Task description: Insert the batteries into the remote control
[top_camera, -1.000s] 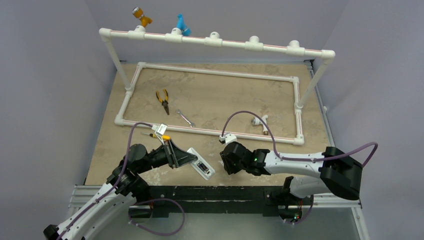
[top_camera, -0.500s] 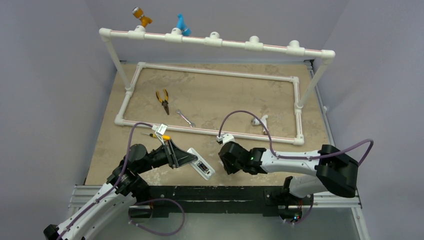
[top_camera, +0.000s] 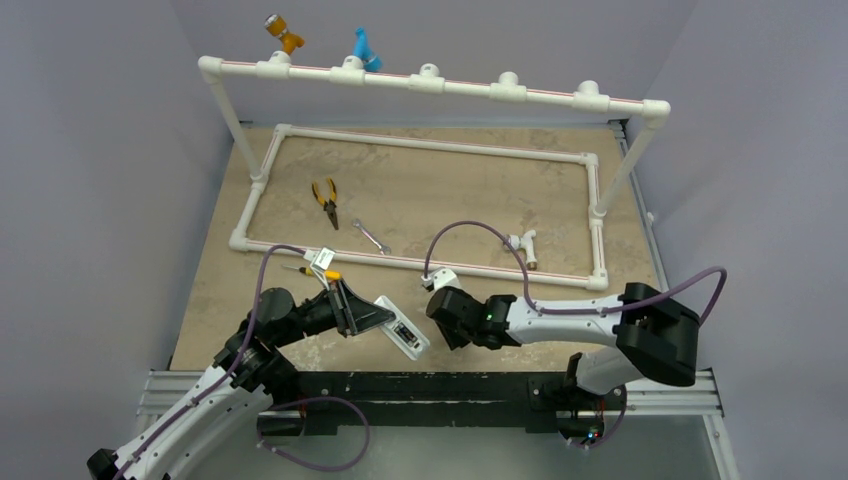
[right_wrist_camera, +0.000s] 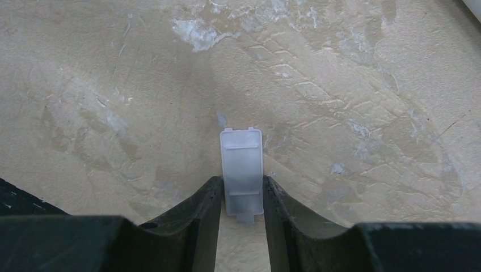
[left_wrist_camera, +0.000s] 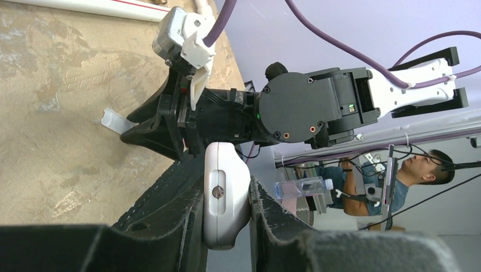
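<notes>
My left gripper (top_camera: 385, 320) is shut on the white remote control (top_camera: 404, 334) and holds it out over the table's near edge. A dark recess shows on its upper face. I cannot make out the batteries in any view. In the left wrist view the remote's end (left_wrist_camera: 226, 195) sits clamped between the fingers. My right gripper (top_camera: 440, 320) is low over the table just right of the remote. In the right wrist view (right_wrist_camera: 242, 188) it is shut on the small flat white cover piece (right_wrist_camera: 243, 170). The cover also pokes out in the left wrist view (left_wrist_camera: 116, 120).
Yellow-handled pliers (top_camera: 326, 200) and a silver wrench (top_camera: 371, 236) lie inside the white PVC pipe frame (top_camera: 430, 145). A yellow-handled screwdriver (top_camera: 318, 272) lies by the left wrist. A white pipe fitting (top_camera: 522, 243) sits at the right.
My right arm has moved left, tilting its gripper, but the fingertips have hardly moved. The left arm and the remote have not moved.
</notes>
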